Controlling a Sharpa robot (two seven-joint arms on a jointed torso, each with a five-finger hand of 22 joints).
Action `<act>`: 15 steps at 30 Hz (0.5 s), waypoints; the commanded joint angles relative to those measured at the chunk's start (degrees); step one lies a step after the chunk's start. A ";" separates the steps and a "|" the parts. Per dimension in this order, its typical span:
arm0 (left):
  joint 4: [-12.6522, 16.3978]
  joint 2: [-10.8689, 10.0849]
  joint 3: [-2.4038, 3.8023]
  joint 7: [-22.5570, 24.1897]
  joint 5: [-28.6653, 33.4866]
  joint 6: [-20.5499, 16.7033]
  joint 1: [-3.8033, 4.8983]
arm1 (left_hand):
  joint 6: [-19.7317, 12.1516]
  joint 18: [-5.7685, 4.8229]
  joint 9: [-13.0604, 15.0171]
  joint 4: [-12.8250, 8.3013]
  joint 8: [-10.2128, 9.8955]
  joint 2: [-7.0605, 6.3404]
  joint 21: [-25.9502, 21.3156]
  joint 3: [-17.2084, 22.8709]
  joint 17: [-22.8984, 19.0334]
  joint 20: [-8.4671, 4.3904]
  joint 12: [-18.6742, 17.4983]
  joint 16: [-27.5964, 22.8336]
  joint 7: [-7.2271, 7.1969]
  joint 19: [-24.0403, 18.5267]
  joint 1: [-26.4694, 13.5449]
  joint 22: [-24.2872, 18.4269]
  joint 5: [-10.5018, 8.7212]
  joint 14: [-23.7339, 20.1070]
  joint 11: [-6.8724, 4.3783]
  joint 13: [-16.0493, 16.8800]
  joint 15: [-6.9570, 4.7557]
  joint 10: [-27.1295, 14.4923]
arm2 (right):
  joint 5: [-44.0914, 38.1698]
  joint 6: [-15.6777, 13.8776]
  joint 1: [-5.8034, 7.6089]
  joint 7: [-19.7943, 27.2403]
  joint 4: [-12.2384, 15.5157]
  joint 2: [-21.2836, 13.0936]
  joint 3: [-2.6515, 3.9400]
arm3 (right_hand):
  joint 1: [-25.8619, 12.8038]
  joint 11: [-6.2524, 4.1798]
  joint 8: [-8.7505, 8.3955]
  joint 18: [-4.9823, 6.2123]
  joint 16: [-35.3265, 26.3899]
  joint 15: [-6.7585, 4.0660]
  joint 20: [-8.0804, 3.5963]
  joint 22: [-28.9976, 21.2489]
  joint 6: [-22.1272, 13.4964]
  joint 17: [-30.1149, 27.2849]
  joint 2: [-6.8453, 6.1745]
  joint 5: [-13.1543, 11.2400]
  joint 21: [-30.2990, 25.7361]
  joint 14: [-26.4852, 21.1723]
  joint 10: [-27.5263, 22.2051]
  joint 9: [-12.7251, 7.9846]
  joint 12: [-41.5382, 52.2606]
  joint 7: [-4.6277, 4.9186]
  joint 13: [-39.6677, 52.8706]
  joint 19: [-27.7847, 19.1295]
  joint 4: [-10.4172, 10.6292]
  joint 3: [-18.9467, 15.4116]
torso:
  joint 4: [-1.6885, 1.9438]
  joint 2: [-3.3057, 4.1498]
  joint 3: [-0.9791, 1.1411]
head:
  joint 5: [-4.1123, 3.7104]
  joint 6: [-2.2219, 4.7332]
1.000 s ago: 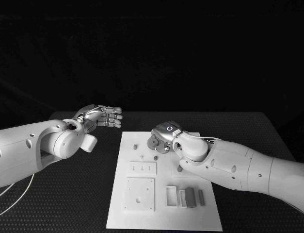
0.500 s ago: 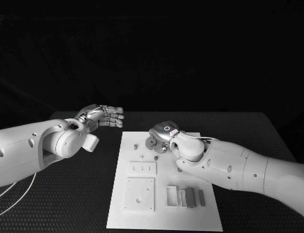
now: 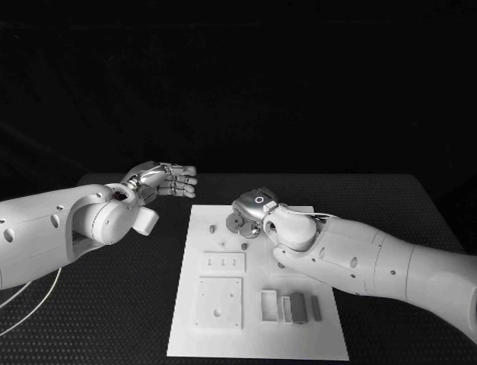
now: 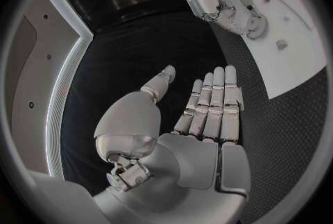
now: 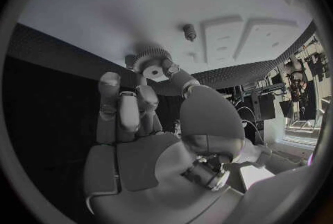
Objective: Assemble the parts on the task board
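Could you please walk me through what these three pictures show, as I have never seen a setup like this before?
This is a robot with two white arms, each ending in a silver hand with many fingers. One picture looks down from the robot's head at a black table; the two round pictures come from cameras at its wrists, just behind each hand. In the middle of the table lies a white board with small grey parts: blocks near its close edge and little pegs further up. The left hand hangs beside the board, fingers straight and apart, holding nothing. The right hand is over the far end of the board, and its wrist picture shows it pinching a small toothed wheel at its fingertips.
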 commanded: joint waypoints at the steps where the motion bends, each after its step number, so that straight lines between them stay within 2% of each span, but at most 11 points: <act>1: 0.01 0.13 0.05 0.61 -0.19 0.91 0.08 | 0.15 1.02 -0.07 0.03 -0.21 -0.07 -0.20 -0.20 0.07 0.13 -0.31 -0.26 2.98 0.46 0.53 -0.05 -0.27 0.43 0.38 -0.09 -0.16 -0.07 | -0.75 0.95 0.00 0.12 -0.74 0.29 0.00 | -0.01 0.22 -0.19 3.04 -0.30 0.17 -0.23 0.36 1.19 -0.08 -0.78 0.18 -0.31 0.11 -0.31 0.00 -0.37 1.28 -0.07 0.08 0.31 0.07 | 0.03 -0.05 0.02 | -0.04 -0.07; 9: -0.04 0.19 0.05 0.62 -0.19 0.89 0.08 | 0.14 1.02 -0.07 0.03 -0.23 -0.06 -0.21 -0.21 0.11 0.13 -0.33 -0.30 2.97 0.46 0.52 -0.04 -0.27 0.44 0.38 -0.10 -0.16 -0.06 | -0.32 1.33 -0.22 0.43 -1.83 1.17 -0.06 | 0.08 0.30 -0.35 3.04 -0.37 0.24 -0.22 0.36 0.95 -0.36 -1.10 0.18 -0.41 -0.05 -0.51 -0.07 -0.57 1.36 -0.30 0.05 0.31 0.15 | 0.12 -0.05 0.03 | 0.06 -0.25; 15: -0.03 0.20 0.05 0.61 -0.19 0.90 0.08 | 0.14 1.02 -0.08 0.03 -0.24 -0.06 -0.22 -0.22 0.13 0.13 -0.34 -0.32 2.97 0.46 0.52 -0.04 -0.27 0.45 0.39 -0.11 -0.16 -0.06 | 0.14 1.25 -0.29 0.54 -2.25 1.52 -0.14 | 0.15 0.53 -0.79 3.04 -0.49 0.45 -0.16 0.35 0.26 -0.87 -1.63 0.18 -0.60 -0.41 -1.13 -0.26 -1.07 1.61 -0.91 -0.06 0.37 0.26 | 0.03 -0.04 0.03 | 0.12 -0.30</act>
